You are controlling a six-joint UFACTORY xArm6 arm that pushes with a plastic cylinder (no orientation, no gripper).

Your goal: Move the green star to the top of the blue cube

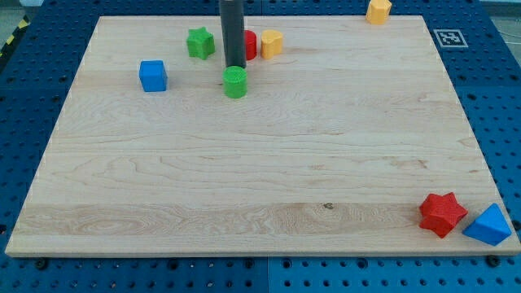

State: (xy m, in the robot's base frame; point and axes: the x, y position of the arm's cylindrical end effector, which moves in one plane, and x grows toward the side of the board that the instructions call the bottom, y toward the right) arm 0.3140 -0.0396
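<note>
While the single camera looks down across the wooden board (260, 163), I see my rod descending from the view's top, with my tip (234, 66) ending just above a green cylinder (235, 82); whether tip and cylinder touch I cannot tell. My arm carries no claw, only this rod, so nothing is spread, pressed together or pinched.

Green star (199, 43): near the board's top edge, just to the view's left of the rod, apart from it by a narrow gap.

Blue cube (153, 76): to the view's left of and below the star, near it but clearly apart, and level with the green cylinder.

Red block (251, 45): just to the view's right of the rod and partly hidden behind it; I cannot make out its shape.

Yellow block (271, 43): touching or almost touching the red block on its right side.

Second yellow block (378, 10): at the board's top edge toward the view's right, well apart from the others.

Red star (442, 214): near the bottom right corner of the board.

Blue triangular block (488, 225): just beside the red star on the view's right, at the board's very corner.

Blue perforated table (24, 98): surrounds the board on all sides.
</note>
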